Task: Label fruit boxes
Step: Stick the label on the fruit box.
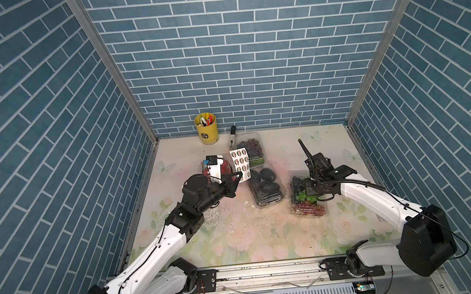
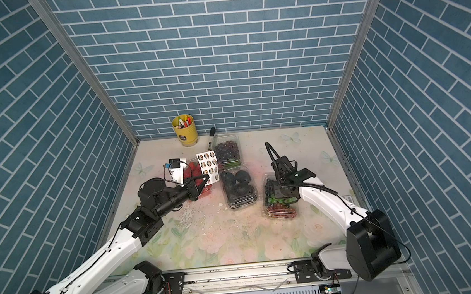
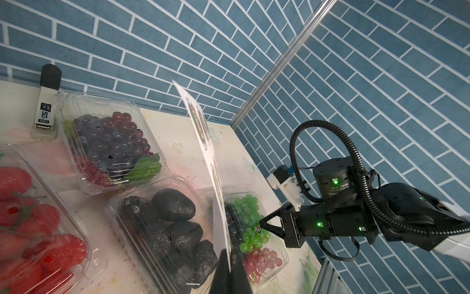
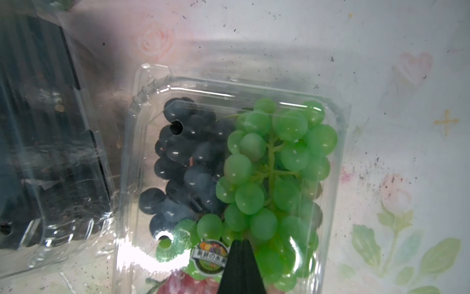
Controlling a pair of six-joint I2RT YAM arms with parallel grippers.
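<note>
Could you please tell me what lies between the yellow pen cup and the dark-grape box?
A black-capped white marker lies there, as both top views show.

At the table's (image 1: 236, 240) back edge stands the pen cup (image 1: 206, 130), a marker (image 1: 232, 137) right of it, then the grape box (image 1: 250, 149). Before that lies the large-fruit box (image 1: 266, 185), between the strawberry box (image 2: 192, 170) and the mixed-grape box (image 1: 306, 202).

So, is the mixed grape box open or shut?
Shut: the box has its clear lid down over the grapes, a sticker on it.
</note>
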